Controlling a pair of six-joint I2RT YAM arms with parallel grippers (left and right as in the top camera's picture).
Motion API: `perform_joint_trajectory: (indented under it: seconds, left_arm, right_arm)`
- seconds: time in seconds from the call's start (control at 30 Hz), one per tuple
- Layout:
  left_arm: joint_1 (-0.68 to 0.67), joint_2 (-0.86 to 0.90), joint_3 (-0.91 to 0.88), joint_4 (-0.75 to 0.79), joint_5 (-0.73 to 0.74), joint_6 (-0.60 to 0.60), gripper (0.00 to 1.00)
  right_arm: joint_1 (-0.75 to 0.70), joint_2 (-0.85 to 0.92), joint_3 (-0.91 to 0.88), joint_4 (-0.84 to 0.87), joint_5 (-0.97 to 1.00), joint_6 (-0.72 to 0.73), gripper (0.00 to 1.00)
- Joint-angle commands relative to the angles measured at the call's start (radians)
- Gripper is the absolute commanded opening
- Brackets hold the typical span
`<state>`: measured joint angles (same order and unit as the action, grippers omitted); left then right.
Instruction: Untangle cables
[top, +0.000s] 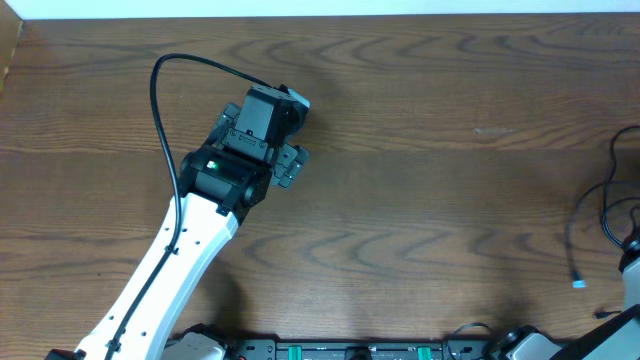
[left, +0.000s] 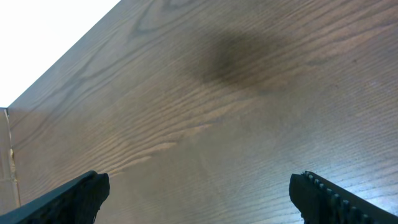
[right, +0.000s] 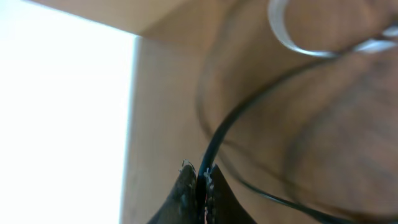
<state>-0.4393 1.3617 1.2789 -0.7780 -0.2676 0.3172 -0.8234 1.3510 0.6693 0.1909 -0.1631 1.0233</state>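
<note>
- Wooden table (top: 420, 200), brown, with the grain in long arcs.
- White left arm (top: 170, 260) stretched from the near edge toward the table's left-middle, with a thick black cord (top: 157, 90) looping off it.
- Left gripper (left: 199, 183) spread wide: ribbed black fingers (left: 329, 199) at the two bottom corners of the left wrist view, only bare wood between them. Holds nothing.
- Cables (top: 605, 210) at the far right edge of the table, well apart from the left gripper. Thin black strands in loose curves, partly cut off by the frame.
- One strand trailing down to a small pale-blue plug end (top: 578, 284) lying on the wood.
- Sliver of the right arm (top: 632, 270) at the lower right of the overhead view, just beside those strands.
- Right gripper (right: 200, 177) pinched closed on a black cable (right: 230, 124), which rises from between the fingertips and curves up to the right.
- White cable (right: 283, 31) looped above it in the right wrist view, badly blurred. Cannot tell whether it touches the black one.
</note>
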Motion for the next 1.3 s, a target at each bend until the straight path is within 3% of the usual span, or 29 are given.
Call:
perform_joint_trajectory:
  seconds: [0.0,0.23,0.37,0.57,0.77,0.97,1.03,1.13,1.27]
  left_arm:
    - [0.002,-0.002,0.002,0.001,-0.002,-0.010,0.98]
    - [0.002,-0.002,0.002,0.001,-0.002,-0.010,0.98]
    - [0.002,0.000,0.002,0.001,-0.002,-0.010,0.98]
    - [0.002,0.018,0.002,0.002,-0.002,-0.029,0.98]
    - [0.002,0.053,0.002,0.001,-0.002,-0.035,0.98]
    - [0.002,0.085,0.002,0.004,-0.002,-0.035,0.98]
    - [0.002,0.090,0.002,0.008,-0.002,-0.035,0.98]
    - [0.002,0.091,0.002,0.016,-0.002,-0.040,0.98]
    - [0.002,0.091,0.002,0.019,-0.002,-0.047,0.98]
  right_arm:
    - [0.005,-0.014,0.002,0.129,-0.070,-0.045,0.06]
    - [0.022,-0.005,0.030,0.334,-0.070,-0.040,0.06]
    - [0.049,0.029,0.082,0.348,0.001,-0.051,0.05]
    - [0.120,0.192,0.211,0.347,0.069,-0.133,0.14]
    - [0.172,0.395,0.397,0.279,0.097,-0.301,0.22]
    - [0.216,0.548,0.610,0.070,0.156,-0.522,0.30]
    - [0.228,0.594,0.679,-0.024,0.165,-0.600,0.39]
    - [0.234,0.647,0.743,-0.139,0.164,-0.637,0.61]
    - [0.239,0.665,0.750,-0.209,0.135,-0.637,0.73]
